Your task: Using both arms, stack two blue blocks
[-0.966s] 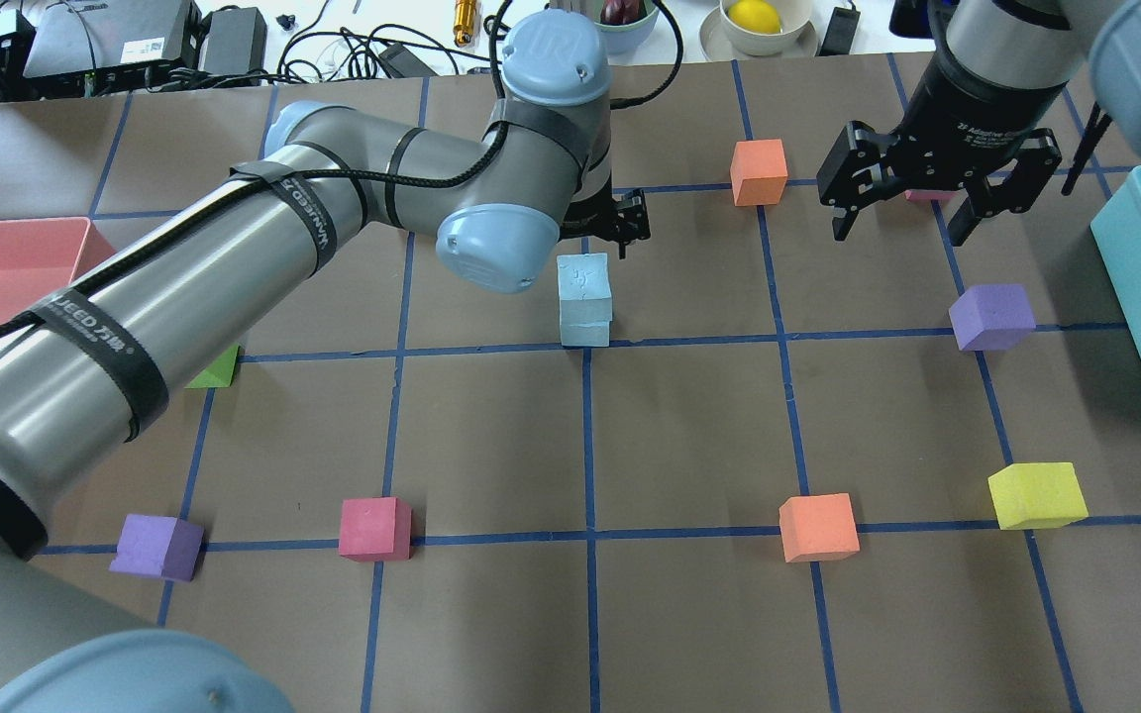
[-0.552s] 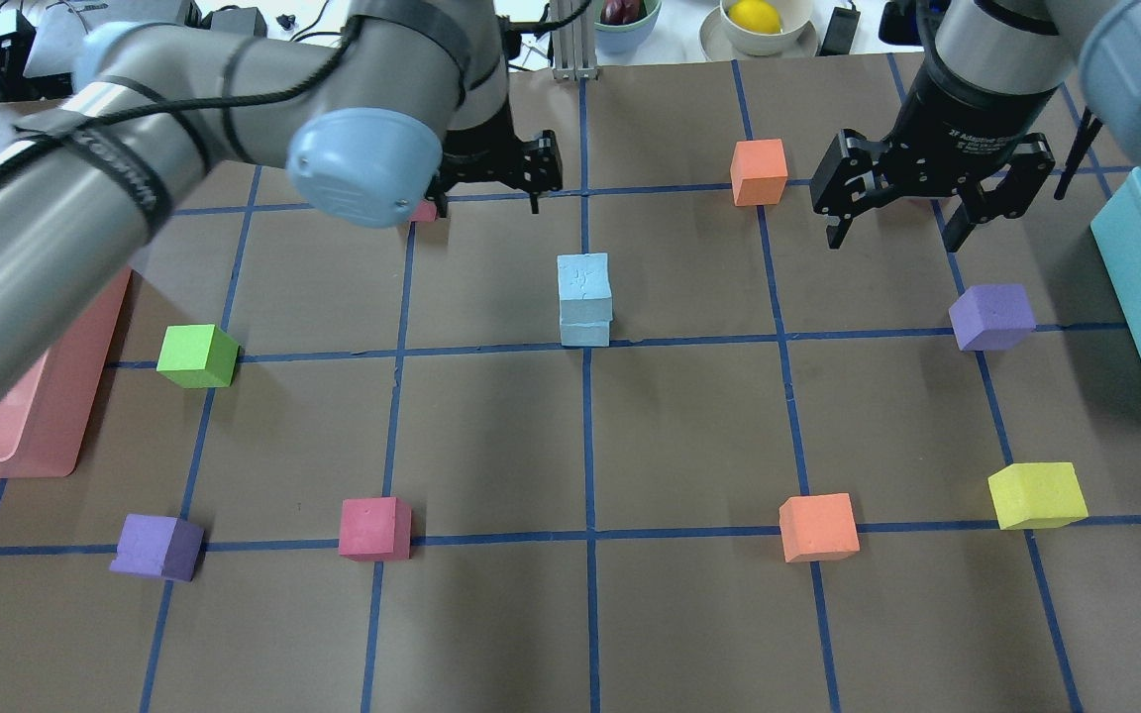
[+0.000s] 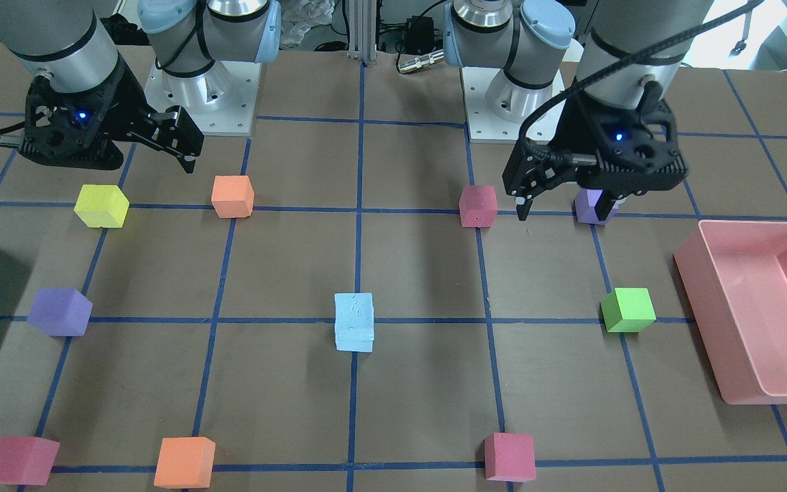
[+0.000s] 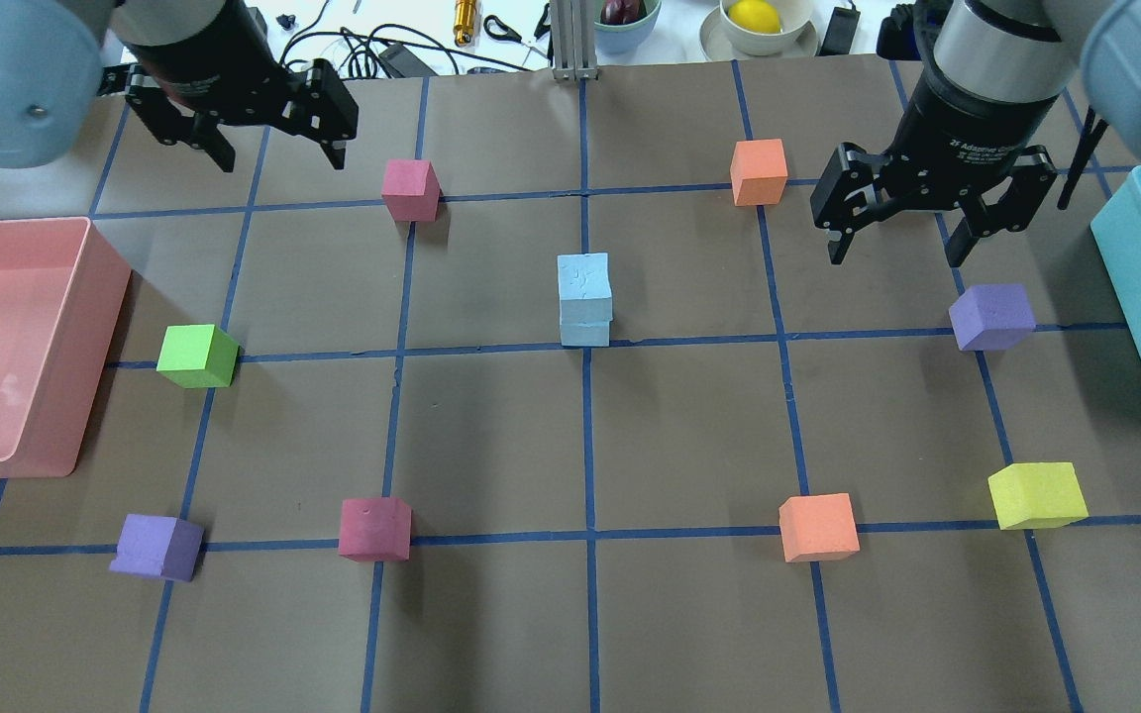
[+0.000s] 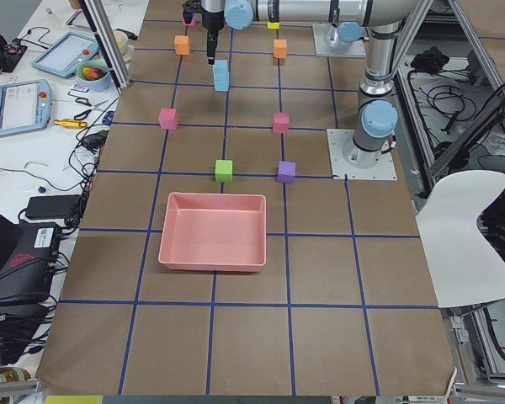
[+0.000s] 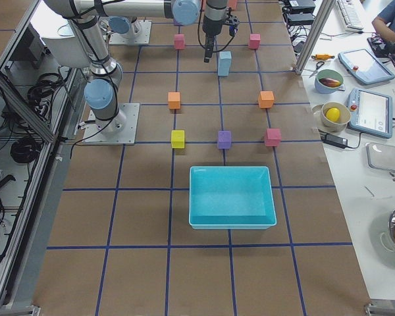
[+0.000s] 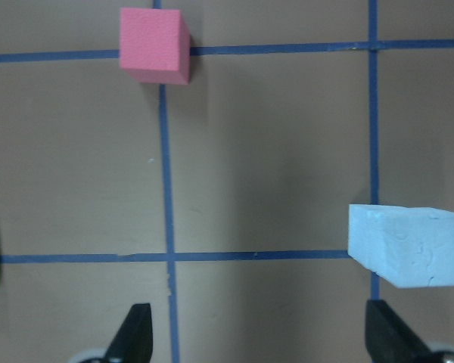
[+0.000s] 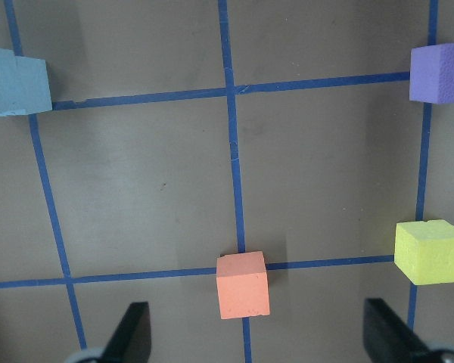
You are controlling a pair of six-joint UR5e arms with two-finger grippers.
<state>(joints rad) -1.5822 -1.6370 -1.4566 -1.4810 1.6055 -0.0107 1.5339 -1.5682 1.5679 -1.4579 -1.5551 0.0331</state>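
The two blue blocks stand one on the other at the middle of the table, the upper one turned slightly off square. The left gripper and right gripper both hang released and empty, well apart from them. The stacking looks done, so any parking move should go up and outward, never across the centre.

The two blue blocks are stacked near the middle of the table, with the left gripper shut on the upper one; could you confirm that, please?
No. The two blue blocks are stacked near the middle of the table, but the left gripper is open and clear of them, as the overhead exterior view shows.
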